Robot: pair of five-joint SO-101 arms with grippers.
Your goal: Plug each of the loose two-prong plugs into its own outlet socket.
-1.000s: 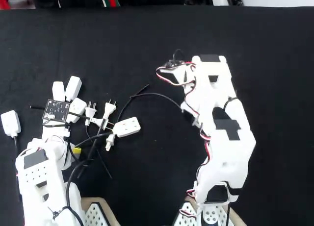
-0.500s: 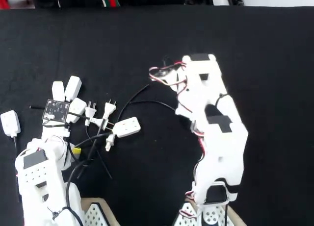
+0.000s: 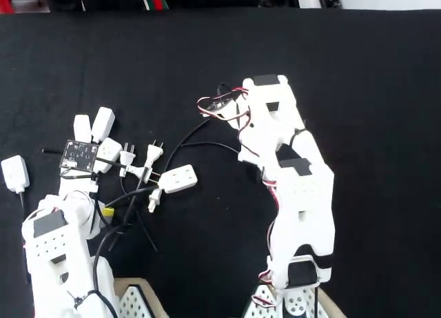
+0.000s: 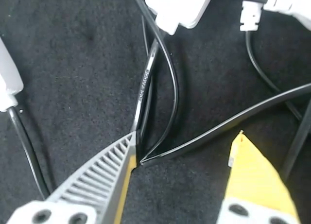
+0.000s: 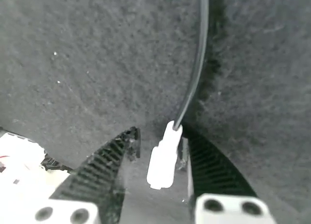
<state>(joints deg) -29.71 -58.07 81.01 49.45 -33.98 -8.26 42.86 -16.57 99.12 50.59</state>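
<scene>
A small white plug [image 5: 163,161] on a black cable [image 5: 197,73] sits between the fingers of my right gripper [image 5: 160,139], which is part open around it just above the black cloth. The right arm [image 3: 275,125] stands mid-table, and the cable [image 3: 196,133] runs from under its wrist toward a white socket block [image 3: 179,179]. Loose two-prong plugs [image 3: 155,152] lie beside that block. My left gripper [image 4: 187,141] is open low over several crossing black cables [image 4: 160,88], holding nothing. A white plug body [image 4: 177,10] lies just beyond its fingers.
Another white adapter [image 3: 14,172] lies at the table's left edge. More white pieces [image 3: 103,121] rest near the left arm [image 3: 55,242]. Tangled black cords [image 3: 131,221] spread in front of that arm. Bare black cloth covers the far and right side.
The right arm has moved slightly left, and the black cable under its wrist has stayed roughly in place. The left arm and the plugs by the socket block stayed put.
</scene>
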